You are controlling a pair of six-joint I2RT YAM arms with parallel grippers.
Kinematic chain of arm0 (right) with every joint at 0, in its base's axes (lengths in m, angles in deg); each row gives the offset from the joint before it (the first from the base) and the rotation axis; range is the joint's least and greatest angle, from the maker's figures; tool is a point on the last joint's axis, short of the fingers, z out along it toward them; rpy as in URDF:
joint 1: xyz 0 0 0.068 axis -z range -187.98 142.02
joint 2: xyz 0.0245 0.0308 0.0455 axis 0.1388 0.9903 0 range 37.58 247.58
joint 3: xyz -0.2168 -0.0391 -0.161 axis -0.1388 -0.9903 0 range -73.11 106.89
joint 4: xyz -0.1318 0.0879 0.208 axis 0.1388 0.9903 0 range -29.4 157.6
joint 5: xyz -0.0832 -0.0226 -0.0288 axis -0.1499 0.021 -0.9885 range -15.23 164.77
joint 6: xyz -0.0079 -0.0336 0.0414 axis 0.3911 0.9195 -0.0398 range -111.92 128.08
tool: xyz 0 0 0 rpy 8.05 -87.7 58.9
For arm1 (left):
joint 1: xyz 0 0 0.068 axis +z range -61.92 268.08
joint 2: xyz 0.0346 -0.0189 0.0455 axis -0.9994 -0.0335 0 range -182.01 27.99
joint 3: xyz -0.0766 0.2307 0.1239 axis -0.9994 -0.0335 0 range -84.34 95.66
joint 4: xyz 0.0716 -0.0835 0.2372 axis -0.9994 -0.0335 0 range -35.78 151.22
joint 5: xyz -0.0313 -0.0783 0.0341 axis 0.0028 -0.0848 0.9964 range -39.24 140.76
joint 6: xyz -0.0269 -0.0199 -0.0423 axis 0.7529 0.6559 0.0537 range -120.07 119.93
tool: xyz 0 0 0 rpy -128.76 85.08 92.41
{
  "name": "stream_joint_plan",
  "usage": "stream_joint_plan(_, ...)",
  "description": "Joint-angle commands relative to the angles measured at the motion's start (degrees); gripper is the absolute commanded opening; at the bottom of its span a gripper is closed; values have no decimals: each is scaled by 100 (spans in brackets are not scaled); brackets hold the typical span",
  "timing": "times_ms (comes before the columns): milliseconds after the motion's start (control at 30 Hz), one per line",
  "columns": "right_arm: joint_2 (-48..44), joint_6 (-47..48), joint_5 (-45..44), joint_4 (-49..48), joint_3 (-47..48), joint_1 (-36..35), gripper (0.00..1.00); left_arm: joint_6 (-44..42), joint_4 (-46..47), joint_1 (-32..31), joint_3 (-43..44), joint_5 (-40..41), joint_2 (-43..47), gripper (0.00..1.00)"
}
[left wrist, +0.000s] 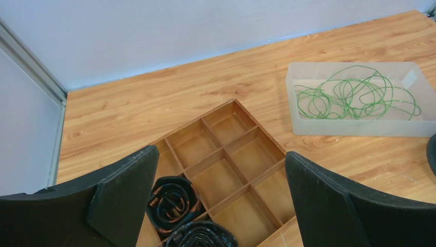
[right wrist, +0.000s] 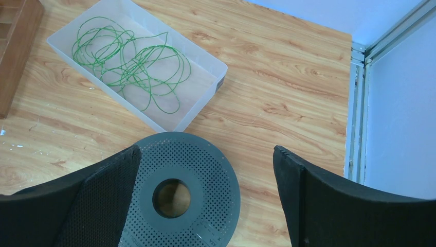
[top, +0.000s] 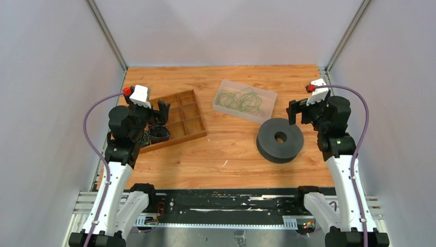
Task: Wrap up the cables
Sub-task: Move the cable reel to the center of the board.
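The cables [top: 241,100] are left open from above; the bin's [top: 250,87] near right corner is crowded by the perforated disc [top: 289,147].

Left hand [left wrist: 221,157], right hand [right wrist: 206,149]: jaws wide apart.

I'm seeing the table [top: 226,154] as wood-grain laminate, smooth, faint sheen. The bin [left wrist: 355,127] is looking like frosted translucent plastic. The cables [left wrist: 343,98] are reading as thin green wire, slightly glossy. The divided box [left wrist: 226,154] is looking like matt brown wood. The disc [right wrist: 205,170] is showing a dark grey, matt, perforated top. The left gripper [left wrist: 220,154] fingers [left wrist: 123,195] are looking like matt black plastic, grainy. The frame rail [right wrist: 360,103] is reading as brushed metal.
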Motion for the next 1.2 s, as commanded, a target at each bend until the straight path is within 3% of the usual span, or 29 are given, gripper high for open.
stream_joint_plan(0, -103, 70, 33, 5, -107, -34, 98, -54, -70, 25, 163, -8, 62, 98)
stream_joint_plan(733, -190, 320, -343, 372, 194, -34, 98, -5, -160, 25, 232, 125, 8, 98)
stream_joint_plan(967, -16, 1216, -88, 1742, 864, -43, 98, -156, -226, 26, 261, 201, -53, 98)
stream_joint_plan(1167, 82, 1908, 203, 2870, 611, -141, 98, -176, -178, 29, 224, -54, -113, 98)
